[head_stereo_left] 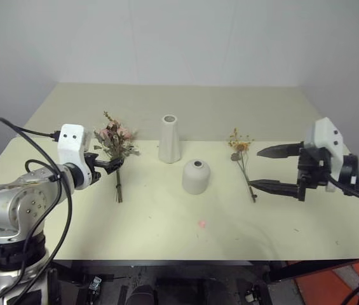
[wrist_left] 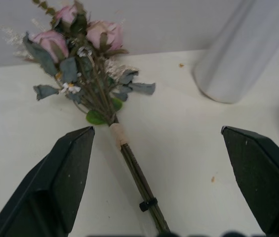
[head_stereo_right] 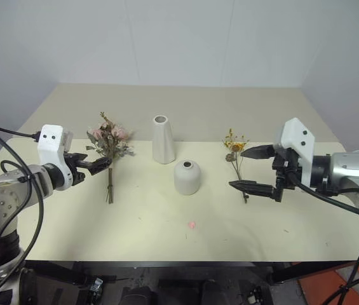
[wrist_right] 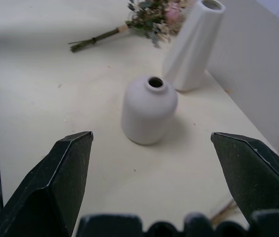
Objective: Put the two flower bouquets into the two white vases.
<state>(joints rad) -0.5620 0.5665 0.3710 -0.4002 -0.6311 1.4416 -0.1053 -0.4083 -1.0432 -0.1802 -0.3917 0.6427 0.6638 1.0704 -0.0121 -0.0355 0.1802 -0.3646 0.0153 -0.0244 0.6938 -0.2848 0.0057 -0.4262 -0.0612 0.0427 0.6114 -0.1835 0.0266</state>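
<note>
A: Looks like the reach-in step. Both bunches lying flat on the worktop, nothing picked up yet. Left end effector spread wide, right at the rose bunch; right end effector also wide apart, level with the yellow sprig.

B: Agreed. Next up, probably: drop lower and close around each stem, then tip upright over the tall vase and the short vase, both standing mid-worktop between the bunches.

A: Narrow necks though, so careful aiming needed. That lower right finger isn't touching the sprig's stem. Stem end cut off in the left wrist view too.
</note>
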